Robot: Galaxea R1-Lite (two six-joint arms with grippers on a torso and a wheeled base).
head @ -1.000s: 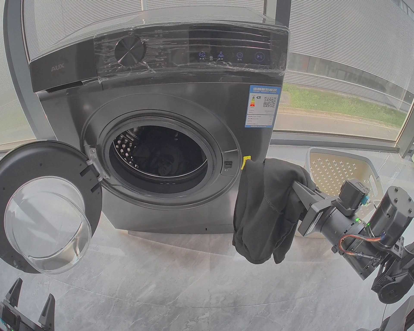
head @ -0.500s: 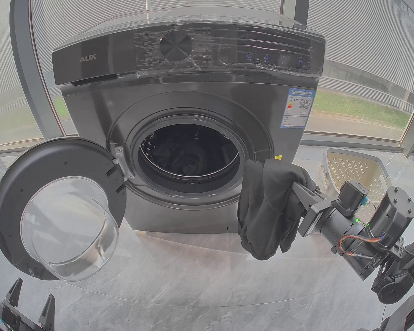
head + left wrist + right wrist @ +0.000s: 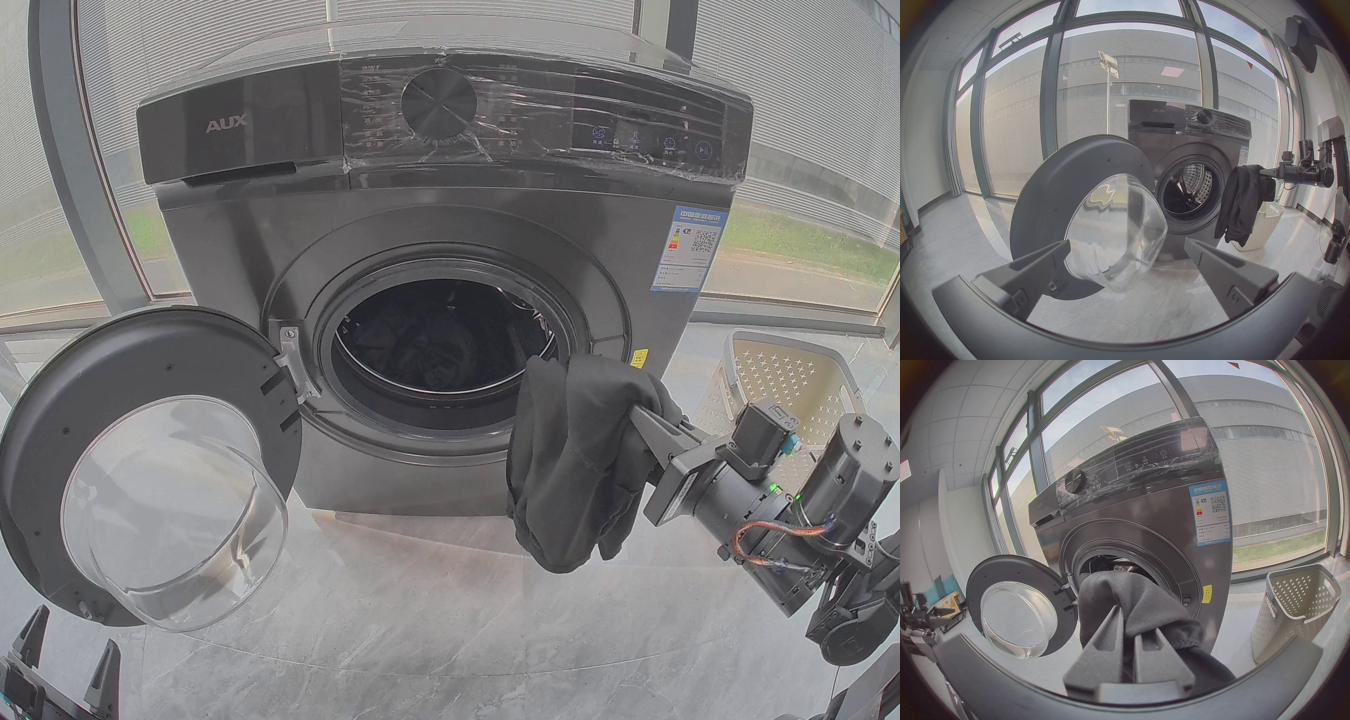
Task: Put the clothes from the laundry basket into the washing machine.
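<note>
A grey front-loading washing machine (image 3: 441,216) stands ahead with its round door (image 3: 150,459) swung wide to the left. Dark clothes lie inside the drum (image 3: 441,342). My right gripper (image 3: 647,422) is shut on a black garment (image 3: 572,459) that hangs in front of the machine's lower right, just right of the drum opening; the same garment (image 3: 1134,603) drapes over the fingers in the right wrist view. The cream laundry basket (image 3: 797,375) stands on the floor to the right of the machine. My left gripper (image 3: 1125,262) is open, low at the front left, holding nothing.
The open door with its glass bowl (image 3: 1111,229) juts out toward the left arm. Pale marble floor (image 3: 422,609) lies free in front of the machine. Large windows stand behind and beside it.
The whole head view has shifted, so the machine now sits more to the right and a bit closer. The right gripper keeps the black garment, now nearer the drum opening.
</note>
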